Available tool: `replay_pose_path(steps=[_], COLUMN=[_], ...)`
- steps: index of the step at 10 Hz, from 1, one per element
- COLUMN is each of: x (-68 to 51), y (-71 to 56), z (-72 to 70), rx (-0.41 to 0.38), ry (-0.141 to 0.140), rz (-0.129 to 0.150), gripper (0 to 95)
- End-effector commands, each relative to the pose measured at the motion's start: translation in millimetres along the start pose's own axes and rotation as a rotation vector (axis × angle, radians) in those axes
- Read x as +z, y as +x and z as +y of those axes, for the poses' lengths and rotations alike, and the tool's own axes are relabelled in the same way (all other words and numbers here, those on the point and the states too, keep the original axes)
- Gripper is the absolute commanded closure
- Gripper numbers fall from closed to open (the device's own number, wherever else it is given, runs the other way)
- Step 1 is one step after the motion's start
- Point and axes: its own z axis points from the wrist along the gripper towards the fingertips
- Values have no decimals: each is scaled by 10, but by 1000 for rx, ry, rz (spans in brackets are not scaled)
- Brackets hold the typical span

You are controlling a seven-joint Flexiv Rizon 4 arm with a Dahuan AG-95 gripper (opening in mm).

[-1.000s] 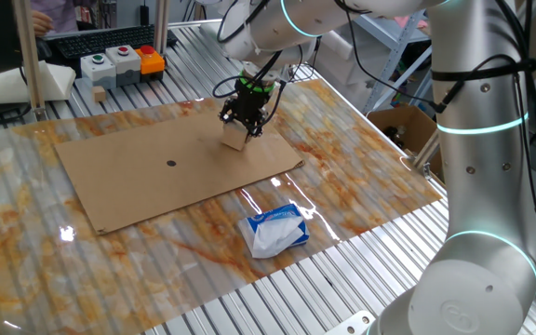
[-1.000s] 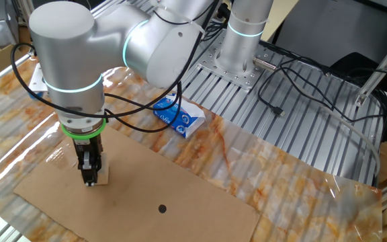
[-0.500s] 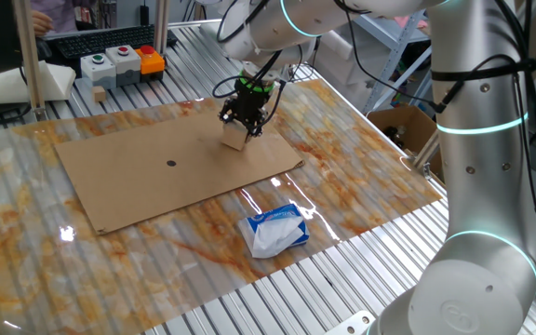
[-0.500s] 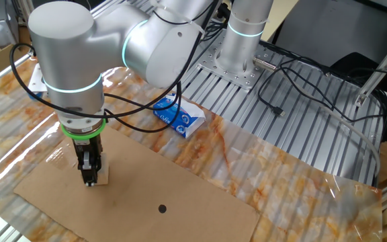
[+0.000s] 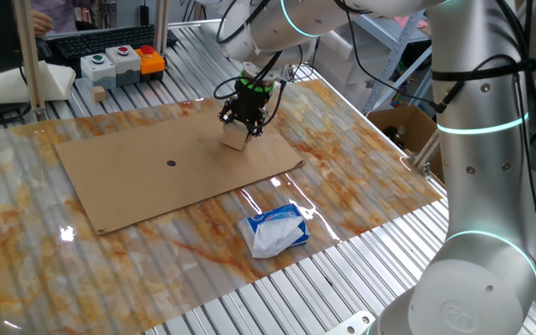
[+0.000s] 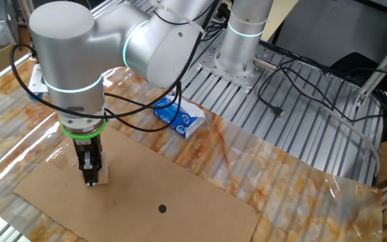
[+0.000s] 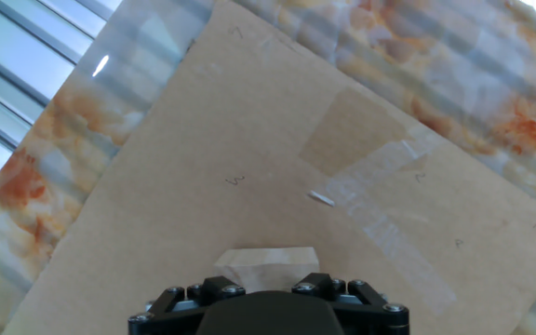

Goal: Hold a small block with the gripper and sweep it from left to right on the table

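Observation:
The small block (image 5: 235,140) is a pale tan wooden cube. It rests on the brown cardboard sheet (image 5: 147,172) near that sheet's right end. My black gripper (image 5: 242,124) with the green ring is shut on the block from above. In the other fixed view the gripper (image 6: 91,177) stands upright over the block (image 6: 97,179) near the sheet's left corner. In the hand view the block (image 7: 266,265) sits between the black fingers (image 7: 328,287) at the bottom edge. The cardboard lies on the marbled table (image 5: 361,177).
A white-and-blue tissue pack (image 5: 275,230) lies on the table in front of the cardboard. A button box (image 5: 121,63) and a keyboard stand at the back. A cardboard box (image 5: 400,124) sits off the right side. Ribbed metal slats (image 5: 277,298) edge the table.

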Motion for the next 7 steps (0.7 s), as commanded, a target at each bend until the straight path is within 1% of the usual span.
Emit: replay_pose_path(steps=[1, 2, 3, 4, 5, 6, 7], x=[0, 0, 0, 0, 0, 0, 0], y=[-4, -4, -4, -4, -4, -4, -4], z=[9, 9, 9, 9, 9, 9, 9], rx=[-234, -320, -353, -422, -446, -487, -581], ry=[-30, -28, -28, -31, -32, -27, -10], rz=[31, 27, 26, 25, 20, 8, -11], gripper=[950, 950, 950, 950, 950, 950, 950])
